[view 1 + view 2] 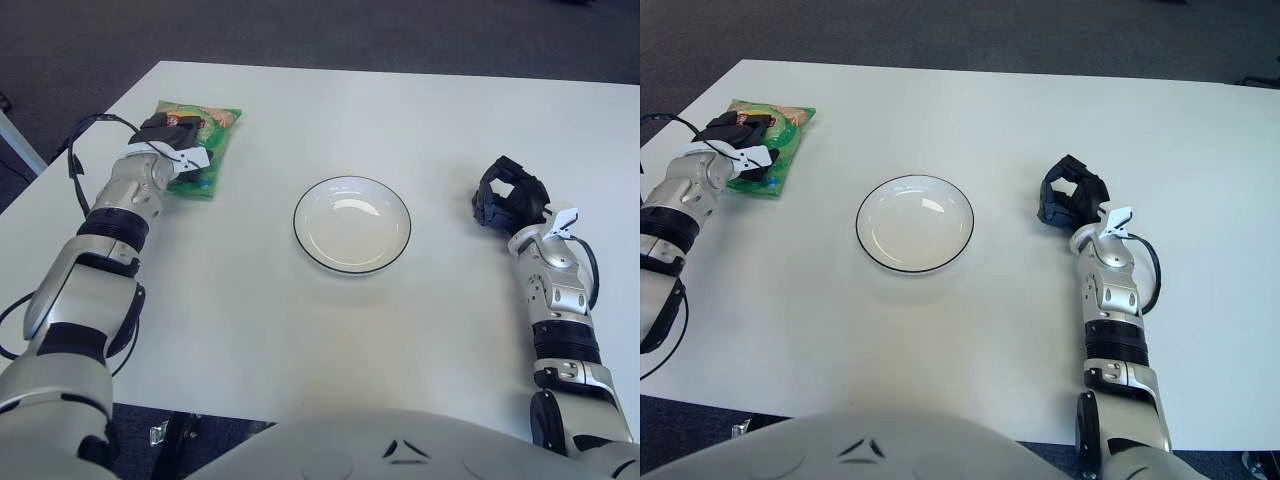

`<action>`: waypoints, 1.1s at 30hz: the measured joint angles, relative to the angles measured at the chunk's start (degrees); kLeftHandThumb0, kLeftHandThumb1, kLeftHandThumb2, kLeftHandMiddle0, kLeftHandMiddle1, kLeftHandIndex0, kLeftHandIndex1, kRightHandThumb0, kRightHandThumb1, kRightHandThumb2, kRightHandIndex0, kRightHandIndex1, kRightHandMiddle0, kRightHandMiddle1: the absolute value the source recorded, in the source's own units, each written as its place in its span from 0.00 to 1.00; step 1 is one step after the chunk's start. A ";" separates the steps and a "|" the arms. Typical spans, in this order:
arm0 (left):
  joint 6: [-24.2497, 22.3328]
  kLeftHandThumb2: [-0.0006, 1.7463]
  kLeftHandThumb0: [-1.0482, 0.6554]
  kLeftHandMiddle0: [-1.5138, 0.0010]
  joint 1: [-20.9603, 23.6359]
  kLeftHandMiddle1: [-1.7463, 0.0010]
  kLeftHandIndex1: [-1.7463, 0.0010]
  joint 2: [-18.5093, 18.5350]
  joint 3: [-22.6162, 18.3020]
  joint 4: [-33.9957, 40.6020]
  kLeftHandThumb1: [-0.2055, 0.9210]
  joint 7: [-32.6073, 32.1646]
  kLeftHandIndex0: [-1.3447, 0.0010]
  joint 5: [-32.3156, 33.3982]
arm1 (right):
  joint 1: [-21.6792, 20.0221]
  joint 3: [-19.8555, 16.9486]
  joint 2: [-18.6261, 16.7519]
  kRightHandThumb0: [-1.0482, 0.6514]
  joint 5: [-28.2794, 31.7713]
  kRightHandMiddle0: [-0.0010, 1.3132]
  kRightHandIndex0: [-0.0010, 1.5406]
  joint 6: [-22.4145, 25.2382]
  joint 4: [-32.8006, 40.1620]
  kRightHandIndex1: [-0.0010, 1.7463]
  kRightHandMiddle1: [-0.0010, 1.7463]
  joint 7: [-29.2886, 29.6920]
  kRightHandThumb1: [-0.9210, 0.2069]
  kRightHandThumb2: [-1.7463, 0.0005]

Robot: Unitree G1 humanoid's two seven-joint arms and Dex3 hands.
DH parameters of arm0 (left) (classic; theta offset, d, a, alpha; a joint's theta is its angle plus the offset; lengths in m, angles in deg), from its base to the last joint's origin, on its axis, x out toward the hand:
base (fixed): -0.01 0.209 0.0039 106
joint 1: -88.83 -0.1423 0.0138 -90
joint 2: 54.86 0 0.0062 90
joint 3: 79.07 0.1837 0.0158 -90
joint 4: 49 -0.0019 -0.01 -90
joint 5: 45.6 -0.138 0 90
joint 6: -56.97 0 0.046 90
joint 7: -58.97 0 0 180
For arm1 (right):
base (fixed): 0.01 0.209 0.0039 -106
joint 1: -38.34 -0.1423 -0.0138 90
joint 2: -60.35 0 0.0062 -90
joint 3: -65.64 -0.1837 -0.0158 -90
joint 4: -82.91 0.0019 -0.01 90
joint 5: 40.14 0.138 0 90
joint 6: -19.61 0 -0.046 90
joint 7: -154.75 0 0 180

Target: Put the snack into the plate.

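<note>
The snack is a green bag (216,138) lying flat near the table's far left corner. My left hand (168,129) is over the bag's left half, its black fingers spread over the wrapper and hiding part of it. The bag still lies on the table. The white plate (351,225) with a dark rim stands empty in the middle of the table, well to the right of the bag. My right hand (506,196) shows to the right of the plate, fingers loosely bent and holding nothing.
The white table (260,320) has its left edge close beside the bag and my left forearm. A black cable (82,135) loops off my left wrist over that edge. Dark carpet lies beyond the far edge.
</note>
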 measured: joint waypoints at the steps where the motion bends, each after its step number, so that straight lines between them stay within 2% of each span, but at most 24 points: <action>1: 0.45 0.77 0.03 0.83 -0.03 0.93 0.69 0.12 -0.07 0.08 1.00 0.36 1.00 0.52 | 0.04 0.00 0.02 0.34 0.00 0.45 0.84 0.00 0.05 1.00 1.00 0.00 0.51 0.27; 6: 1.84 0.78 0.03 0.82 -0.52 0.93 0.68 1.07 -0.70 1.33 1.00 3.30 1.00 3.00 | 0.17 0.01 0.03 0.34 0.04 0.45 0.83 0.03 0.22 1.00 1.00 -0.13 0.50 0.27; 11: 1.62 0.78 0.03 0.82 -3.46 0.93 0.68 2.37 -1.82 7.62 1.00 7.48 1.00 5.64 | 0.25 -0.05 0.13 0.34 0.12 0.44 0.83 0.04 0.24 1.00 1.00 -0.60 0.50 0.27; 18: -1.93 0.78 0.04 0.81 -11.89 0.93 0.66 4.39 -4.30 25.05 1.00 13.63 1.00 8.41 | 0.24 -0.07 0.15 0.34 0.12 0.44 0.83 0.06 0.27 1.00 1.00 -0.78 0.50 0.28; 26: -1.07 0.77 0.05 0.79 -18.44 0.91 0.64 6.21 -6.34 37.59 1.00 18.83 1.00 11.34 | 0.37 -0.02 0.16 0.34 0.13 0.44 0.83 0.10 0.30 1.00 1.00 -0.87 0.50 0.28; 33: -1.92 0.74 0.06 0.77 -27.24 0.90 0.61 7.07 -9.74 52.24 1.00 22.20 1.00 15.06 | 0.62 -0.03 0.12 0.34 0.15 0.45 0.83 0.15 0.67 1.00 1.00 -0.99 0.50 0.27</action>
